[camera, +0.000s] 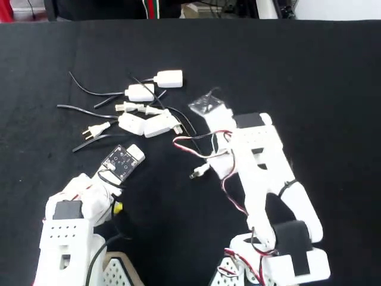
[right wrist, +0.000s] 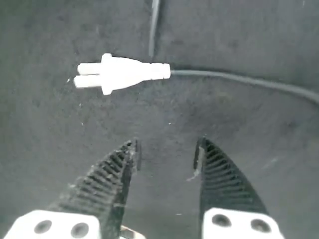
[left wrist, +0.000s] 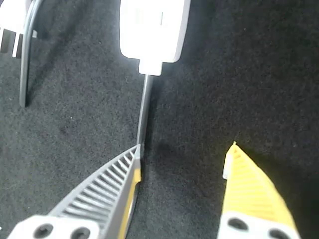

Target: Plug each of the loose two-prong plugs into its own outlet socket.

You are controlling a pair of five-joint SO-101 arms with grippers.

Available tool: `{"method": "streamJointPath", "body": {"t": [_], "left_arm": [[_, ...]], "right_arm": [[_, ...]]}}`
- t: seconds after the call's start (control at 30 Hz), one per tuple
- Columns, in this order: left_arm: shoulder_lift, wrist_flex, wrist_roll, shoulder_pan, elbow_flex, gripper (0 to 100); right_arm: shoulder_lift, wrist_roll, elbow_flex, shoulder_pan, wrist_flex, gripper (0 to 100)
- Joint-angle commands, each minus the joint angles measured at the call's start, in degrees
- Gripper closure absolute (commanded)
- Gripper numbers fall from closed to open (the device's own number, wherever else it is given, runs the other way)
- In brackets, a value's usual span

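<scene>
On the table [camera: 309, 71] lie four sockets [camera: 140, 92], several plugs [camera: 95, 130] (cords [camera: 83, 89] tangled); left fingers [left wrist: 107, 186], right fingers [right wrist: 107, 181] spread empty.

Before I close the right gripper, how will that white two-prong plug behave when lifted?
The plug looks small and moulded, so probably light and stiff. Its thin cord curves loosely, so it will likely trail and tug.

No readable text or numbers, seemingly, on anything.
</scene>
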Motion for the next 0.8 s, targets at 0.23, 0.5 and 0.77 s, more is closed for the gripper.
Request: {"method": "streamJointPath", "body": {"t": [0.23, 0.5, 0.77], "left_arm": [[-0.5, -0.6, -0.5, 0.6, 0.1, 73], [-0.5, -0.6, -0.4, 0.6, 0.1, 73], [-0.5, -0.6, -0.4, 0.6, 0.1, 73]], "right_arm": [[-1.8, -43.4, -2.1, -6.9, -1.6, 66.3], [-1.6, -62.7, -1.6, -9.8, -11.3, 66.0], [9.8, -67.3, -1.7, -10.9, -16.5, 66.2]]}}
